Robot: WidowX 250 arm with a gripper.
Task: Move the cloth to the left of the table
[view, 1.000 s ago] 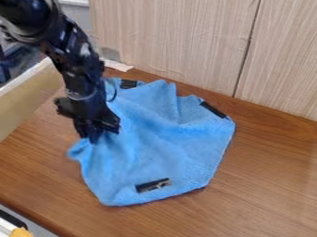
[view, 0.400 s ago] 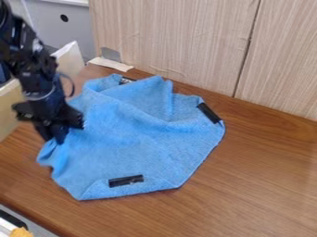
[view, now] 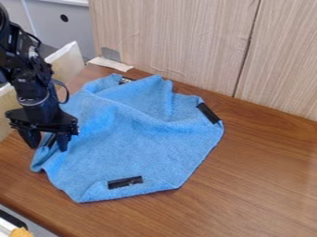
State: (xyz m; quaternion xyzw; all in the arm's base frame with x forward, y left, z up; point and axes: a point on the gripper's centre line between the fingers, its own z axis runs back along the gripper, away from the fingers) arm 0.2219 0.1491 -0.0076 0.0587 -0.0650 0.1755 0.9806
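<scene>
The gripper (view: pixel 47 144) hangs at the left side of the view, its two fingers spread apart over the left corner of the cloth. Blue and crumpled, the cloth (view: pixel 136 139) lies on the left and middle part of the wooden table (view: pixel 266 180), with black strips at several of its corners. A raised fold runs across its upper half. Part of the cloth's left edge is hidden behind the gripper.
Along the table's back stands a wood-grain panel (view: pixel 180 41). A pale board (view: pixel 66 62) borders the left side, close behind the arm. The table's front edge runs diagonally at the lower left, with an orange item (view: pixel 20 232) beyond it.
The gripper and the cloth have shifted left. The fingers, earlier close together on the cloth's left corner, are now spread. Since the last earlier frame the cloth has hardly moved.
</scene>
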